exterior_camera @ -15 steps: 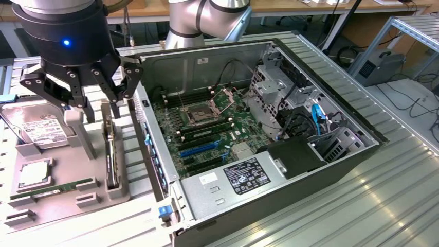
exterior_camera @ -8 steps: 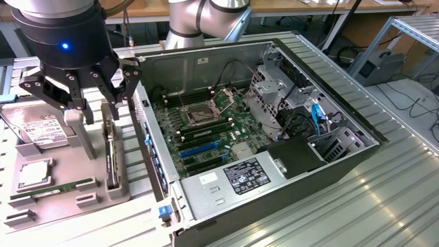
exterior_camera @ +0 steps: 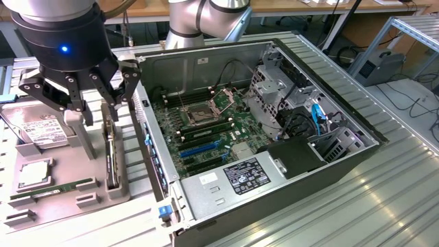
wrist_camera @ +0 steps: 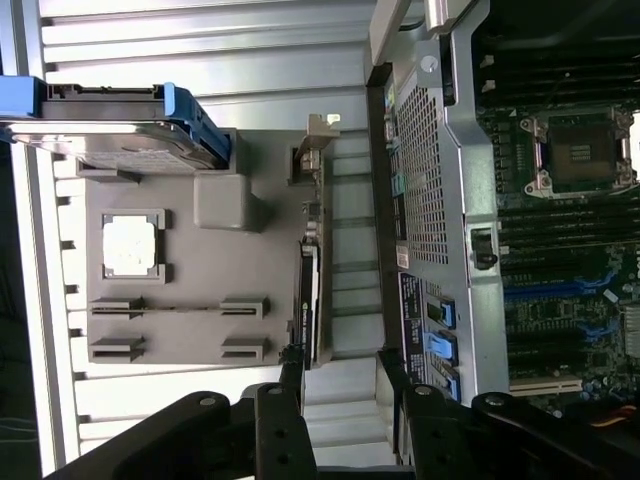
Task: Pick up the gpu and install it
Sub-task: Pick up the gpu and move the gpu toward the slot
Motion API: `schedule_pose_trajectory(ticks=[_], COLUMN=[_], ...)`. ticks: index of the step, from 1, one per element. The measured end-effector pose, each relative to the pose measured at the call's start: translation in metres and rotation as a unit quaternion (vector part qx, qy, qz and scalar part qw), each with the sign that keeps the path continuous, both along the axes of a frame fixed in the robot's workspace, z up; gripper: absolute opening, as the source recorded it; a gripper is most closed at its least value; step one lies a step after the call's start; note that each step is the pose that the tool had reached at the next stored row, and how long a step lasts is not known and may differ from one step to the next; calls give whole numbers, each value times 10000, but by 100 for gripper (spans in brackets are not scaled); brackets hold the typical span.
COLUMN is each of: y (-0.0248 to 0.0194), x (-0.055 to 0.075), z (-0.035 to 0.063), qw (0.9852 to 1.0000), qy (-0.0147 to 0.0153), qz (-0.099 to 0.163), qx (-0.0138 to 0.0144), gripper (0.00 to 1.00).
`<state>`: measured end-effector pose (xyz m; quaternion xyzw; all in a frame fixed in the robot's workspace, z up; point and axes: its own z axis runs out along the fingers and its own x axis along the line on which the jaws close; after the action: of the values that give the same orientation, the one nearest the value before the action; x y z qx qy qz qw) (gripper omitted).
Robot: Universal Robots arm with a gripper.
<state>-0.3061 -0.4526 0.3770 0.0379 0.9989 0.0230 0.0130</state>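
Note:
The gpu [exterior_camera: 108, 150] stands on its edge in a slot of the grey parts tray [exterior_camera: 69, 206], beside the open computer case. From the wrist it appears as a thin dark card [wrist_camera: 309, 290] with its silver bracket [wrist_camera: 313, 150] at one end. My gripper [exterior_camera: 99, 116] hangs just above the card, open, with one finger on each side of its top edge and nothing held. In the wrist view my gripper [wrist_camera: 340, 395] straddles the line of the card, one fingertip [wrist_camera: 291, 385] close to the card's end.
The tray also holds a hard drive [exterior_camera: 38, 128], a CPU [exterior_camera: 33, 174] and a RAM stick [exterior_camera: 51, 190]. The open case [exterior_camera: 322, 170] lies to the exterior view's right, its motherboard [exterior_camera: 205, 126] and blue slots [exterior_camera: 199, 150] exposed. The case wall [exterior_camera: 147, 149] stands close to the gpu.

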Motion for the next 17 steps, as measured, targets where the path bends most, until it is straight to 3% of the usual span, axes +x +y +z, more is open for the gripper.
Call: schedule_pose_trajectory(ticks=[17], y=[0], x=[-42], z=[-63], qw=[10000], qy=[-1], qz=[0], qx=[2], gripper=[42])
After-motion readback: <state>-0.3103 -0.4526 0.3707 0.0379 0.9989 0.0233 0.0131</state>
